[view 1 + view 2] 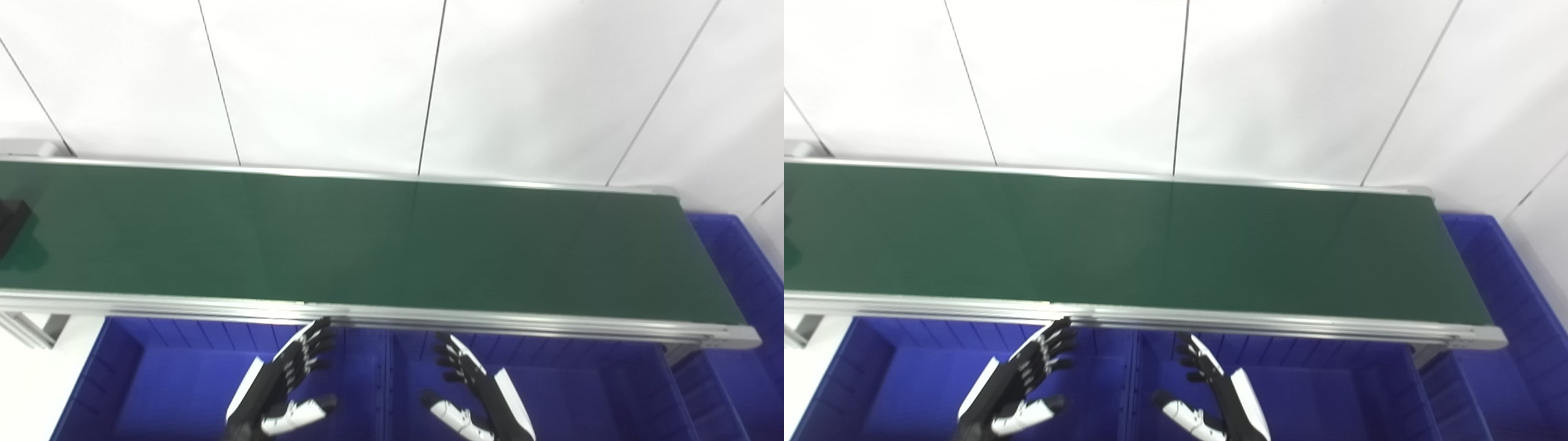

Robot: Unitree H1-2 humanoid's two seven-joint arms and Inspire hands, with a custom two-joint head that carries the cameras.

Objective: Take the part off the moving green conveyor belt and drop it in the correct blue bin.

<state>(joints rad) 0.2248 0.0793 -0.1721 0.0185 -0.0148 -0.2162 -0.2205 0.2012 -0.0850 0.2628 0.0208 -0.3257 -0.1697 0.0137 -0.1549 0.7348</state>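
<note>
A white panelled wall (318, 79) with thin dark seams rises behind the long green conveyor belt (367, 239), which runs crosswise just beyond both hands and is edged by a silver aluminium rail (429, 318) on its near side. The left hand (288, 383) and the right hand (471, 392) hover side by side below that rail, palms turned toward each other, fingers spread and holding nothing; their fingertips reach up close to the rail without visibly touching it. Directly beneath the left hand lies one blue bin (153, 380), beneath the right hand a second blue bin (582, 386), the two split by a divider wall between the hands. A third blue bin (741, 257) sits far out to the right hand's right, past the belt's end. The part (11, 225), a dark blocky piece, rests on the belt well away to the left hand's left, cut by the picture's edge in the left eye view. Nothing stands between the hands and the belt except the rail.
</note>
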